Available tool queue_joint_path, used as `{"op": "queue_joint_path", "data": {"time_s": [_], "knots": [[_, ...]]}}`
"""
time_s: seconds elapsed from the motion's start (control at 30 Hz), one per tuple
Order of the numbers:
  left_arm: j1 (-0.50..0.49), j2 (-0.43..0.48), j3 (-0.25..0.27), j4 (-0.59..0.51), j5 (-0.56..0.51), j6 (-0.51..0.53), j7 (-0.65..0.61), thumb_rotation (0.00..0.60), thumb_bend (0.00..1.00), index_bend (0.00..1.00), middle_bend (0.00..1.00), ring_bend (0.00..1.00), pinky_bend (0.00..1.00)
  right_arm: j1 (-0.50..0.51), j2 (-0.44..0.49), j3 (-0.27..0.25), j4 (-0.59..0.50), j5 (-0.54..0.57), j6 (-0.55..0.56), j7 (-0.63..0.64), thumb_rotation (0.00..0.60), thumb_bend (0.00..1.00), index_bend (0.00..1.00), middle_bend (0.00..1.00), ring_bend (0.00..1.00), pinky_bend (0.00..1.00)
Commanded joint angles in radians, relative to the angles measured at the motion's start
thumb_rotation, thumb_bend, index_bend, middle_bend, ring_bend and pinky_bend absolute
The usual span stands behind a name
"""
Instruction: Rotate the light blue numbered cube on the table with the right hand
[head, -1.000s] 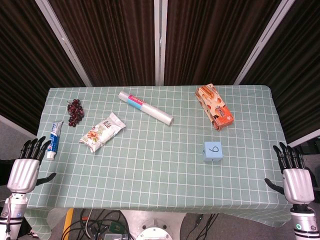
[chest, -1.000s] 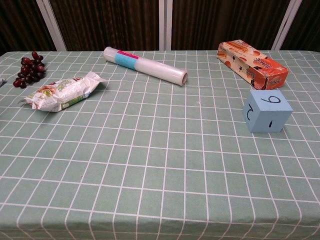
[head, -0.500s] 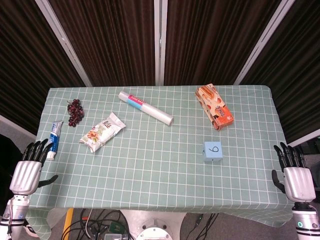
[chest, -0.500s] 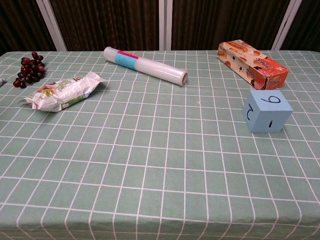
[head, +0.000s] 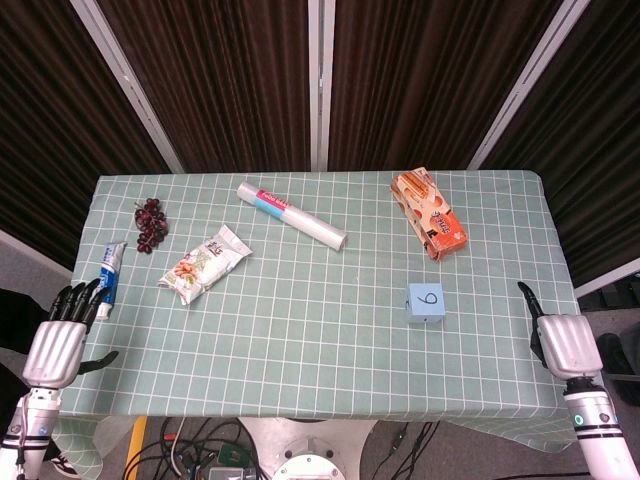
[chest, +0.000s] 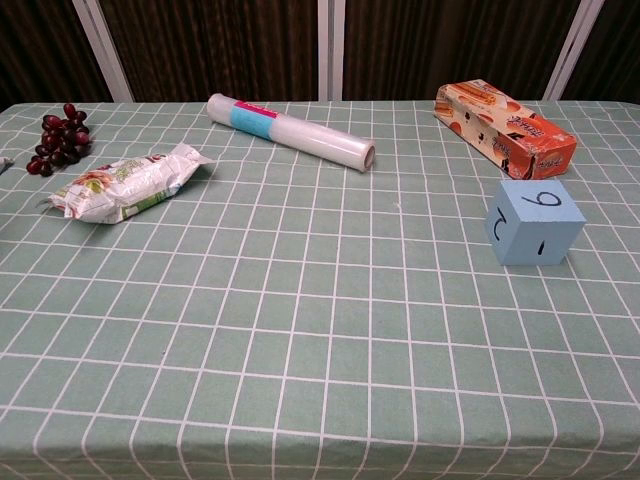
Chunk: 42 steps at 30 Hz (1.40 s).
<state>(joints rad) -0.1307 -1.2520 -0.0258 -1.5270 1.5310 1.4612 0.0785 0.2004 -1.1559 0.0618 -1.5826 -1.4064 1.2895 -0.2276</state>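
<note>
The light blue numbered cube (head: 425, 303) sits on the green checked tablecloth, right of centre, with a 6 on its top face. In the chest view the cube (chest: 533, 222) also shows a 2 and a 1 on its front faces. My right hand (head: 560, 344) hovers at the table's right front edge, well to the right of the cube and apart from it, holding nothing; one finger points up and inward, the others are hidden behind its back. My left hand (head: 56, 340) hangs off the left front corner with its fingers spread and empty. Neither hand shows in the chest view.
An orange snack box (head: 429, 213) lies behind the cube. A cling film roll (head: 292, 215) lies at the back centre. A snack bag (head: 203, 263), grapes (head: 150, 223) and a toothpaste tube (head: 108, 280) lie on the left.
My right hand has moved in towards the table and turned, so its spread fingers no longer show. My left hand has sunk slightly. The cube has not moved.
</note>
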Motion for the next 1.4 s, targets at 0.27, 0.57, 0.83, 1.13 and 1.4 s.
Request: {"op": "queue_joint_path", "data": {"time_s": [0.27,0.57,0.83,1.13,1.4], "knots": [[-0.001,-0.002,0.003,0.016,-0.012,-0.014,-0.017,0.600,0.01,0.08,0.00,0.00,0.02,0.193,0.053,0.026,-0.109,0.217,-0.330,-0.228,0.600,1.00,0.20,0.94,0.85,0.75],[0.004,0.002,0.004,0.030,-0.015,-0.010,-0.035,0.600,0.01,0.08,0.00,0.00,0.02,0.301,-0.015,0.015,-0.134,0.331,-0.425,-0.354,0.600,1.00,0.19,0.94,0.85,0.75],[0.011,0.006,0.009,0.037,-0.008,0.001,-0.053,0.600,0.01,0.08,0.00,0.00,0.02,0.341,-0.051,-0.029,-0.164,0.389,-0.431,-0.418,0.600,1.00,0.19,0.94,0.85,0.75],[0.016,0.011,0.009,0.040,-0.006,0.010,-0.064,0.600,0.01,0.08,0.00,0.00,0.02,0.377,-0.045,-0.057,-0.220,0.388,-0.439,-0.420,0.600,1.00,0.19,0.94,0.85,0.75],[0.016,0.012,0.007,0.040,-0.005,0.013,-0.067,0.600,0.01,0.08,0.00,0.00,0.02,0.446,-0.050,-0.056,-0.272,0.406,-0.462,-0.453,0.600,1.00,0.18,0.94,0.85,0.75]]}}
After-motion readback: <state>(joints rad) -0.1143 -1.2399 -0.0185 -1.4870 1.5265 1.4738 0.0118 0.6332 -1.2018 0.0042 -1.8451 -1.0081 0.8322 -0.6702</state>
